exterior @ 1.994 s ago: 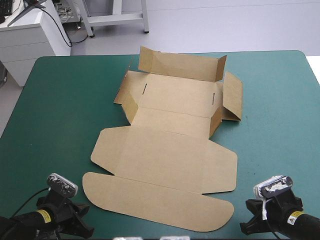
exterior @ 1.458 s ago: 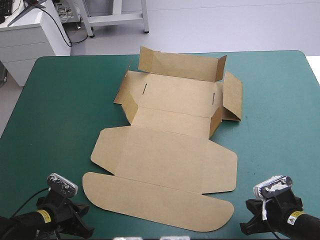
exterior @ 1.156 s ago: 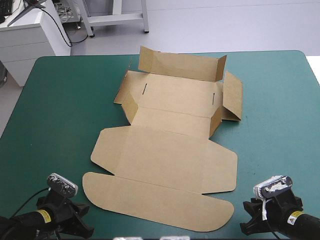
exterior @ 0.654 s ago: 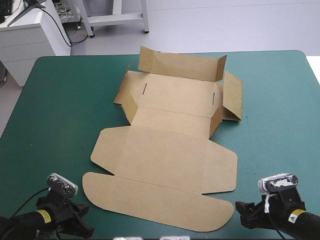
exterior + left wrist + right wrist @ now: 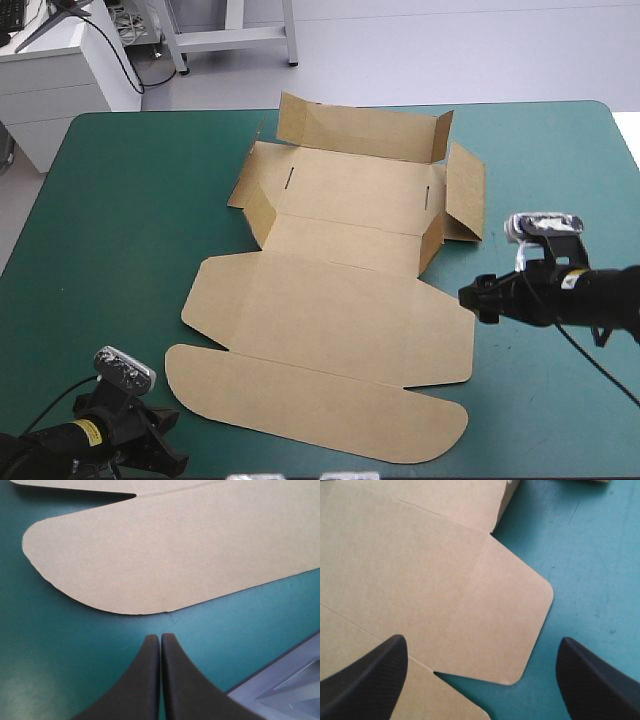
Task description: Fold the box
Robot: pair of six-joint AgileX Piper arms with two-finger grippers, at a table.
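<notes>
Box point(image 5: 330, 310) lies lengthwise near to far, rounded end nearest, walls farthest

Bare along the left edge of the table point(image 5: 120, 220), at both far corners and at the near right corner. Blocked down the middle by the box point(image 5: 330, 310): flat toward the near edge, walls raised toward the far edge. Taken too: the near left corner by the left gripper point(image 5: 160, 440), the box's right flap by the right gripper point(image 5: 478, 297).

The box point(image 5: 330, 310) is matt brown board with a fine grain; the teal-green cover point(image 5: 120, 220) looks smooth.
</notes>
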